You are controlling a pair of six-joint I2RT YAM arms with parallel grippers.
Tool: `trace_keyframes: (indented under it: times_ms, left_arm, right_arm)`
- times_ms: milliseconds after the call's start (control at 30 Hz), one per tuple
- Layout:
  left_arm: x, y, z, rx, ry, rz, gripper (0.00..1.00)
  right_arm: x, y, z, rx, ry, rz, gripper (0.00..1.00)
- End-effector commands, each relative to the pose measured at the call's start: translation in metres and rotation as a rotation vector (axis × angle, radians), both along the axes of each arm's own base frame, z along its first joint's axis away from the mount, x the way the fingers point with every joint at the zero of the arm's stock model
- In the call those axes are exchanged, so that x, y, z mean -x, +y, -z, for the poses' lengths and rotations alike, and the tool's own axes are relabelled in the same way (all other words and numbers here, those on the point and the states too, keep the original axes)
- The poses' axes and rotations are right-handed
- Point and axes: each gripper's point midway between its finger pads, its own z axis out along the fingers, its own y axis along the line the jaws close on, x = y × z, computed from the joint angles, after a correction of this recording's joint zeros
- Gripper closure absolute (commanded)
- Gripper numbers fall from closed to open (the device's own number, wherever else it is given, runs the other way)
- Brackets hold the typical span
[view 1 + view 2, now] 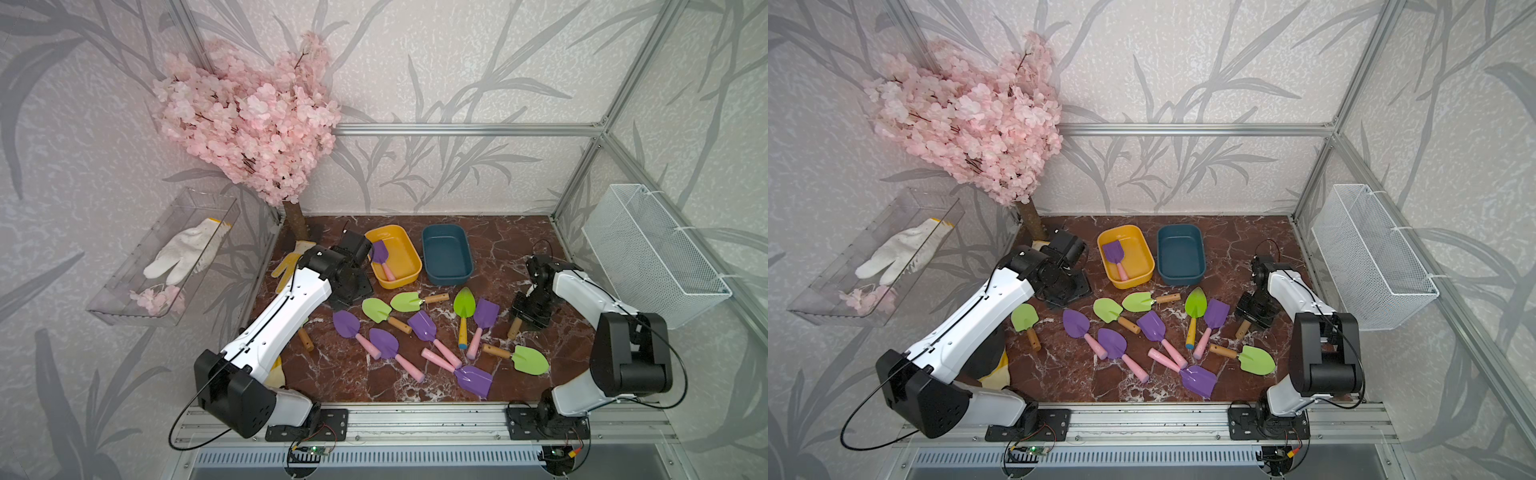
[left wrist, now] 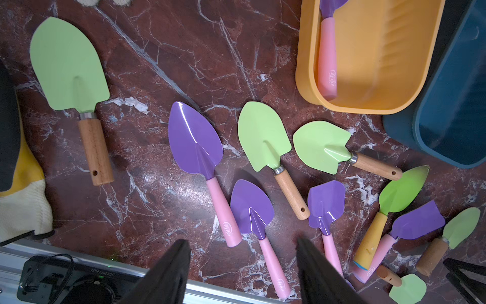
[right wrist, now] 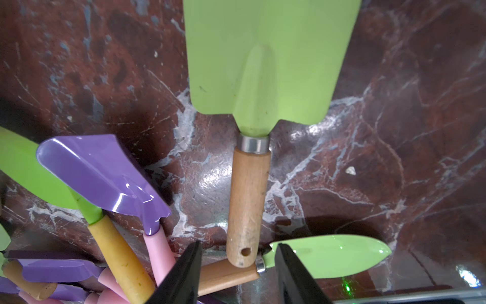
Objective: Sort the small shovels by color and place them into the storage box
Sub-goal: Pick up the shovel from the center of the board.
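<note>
In both top views the small shovels (image 1: 422, 326) are lying scattered across the middle of the red-brown marble bench (image 1: 340, 374), just below the two tubs. The yellow-orange tub (image 1: 403, 249) is sitting at upper centre, holding one purple shovel (image 1: 379, 252) whose pink handle is pointing toward the lower edge of the frame. The dark teal tub (image 1: 446, 255) is standing just beside it on the right. Five more purple ones are lying loose on the bench. The pointed green shovel (image 1: 464, 305), yellow-handled, is lying right of centre, just beside a square purple blade (image 1: 486, 313). A light green shovel (image 1: 530, 359) with a wooden handle is lying at lower right, and two more are lying near the yellow-orange tub.

The left gripper (image 2: 242, 243) is hovering left of the yellow-orange tub. In the left wrist view its black fingers (image 2: 173, 263) are standing wide apart with nothing between them, released, above the pink handles.

The right gripper (image 3: 238, 247) is reaching down at the right side of the cluster. In the right wrist view its fingers are straddling the end of a wooden handle (image 3: 247, 197) with a gap on each side, so it is spread and grasping nothing. In the top views it is covering that shovel's green blade, with only the handle end showing.

A white wire basket (image 1: 652, 257) is hanging at the right, and a clear tray (image 1: 124, 286) at the left is holding a white glove (image 1: 183, 253).
</note>
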Motion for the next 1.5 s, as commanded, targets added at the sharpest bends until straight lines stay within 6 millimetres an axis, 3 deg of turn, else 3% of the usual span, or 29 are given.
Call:
trace_keyframes:
  times_ms: [0, 667, 1167, 1467]
  left_arm:
    - [0.001, 0.001, 0.002, -0.011, 0.008, 0.012, 0.33]
    - [-0.004, -0.004, 0.004, -0.005, 0.011, 0.021, 0.33]
    - [-0.004, -0.003, 0.004, -0.010, 0.012, 0.024, 0.33]
    - [-0.005, -0.004, 0.004, -0.007, 0.009, 0.023, 0.33]
  right_arm:
    - [0.005, 0.000, 0.010, -0.006, 0.027, 0.021, 0.48]
    - [0.011, 0.000, 0.033, -0.002, 0.045, 0.050, 0.50]
    - [0.008, -0.002, 0.037, 0.008, 0.023, 0.058, 0.72]
    - [0.002, -0.014, 0.017, 0.076, -0.014, 0.038, 0.82]
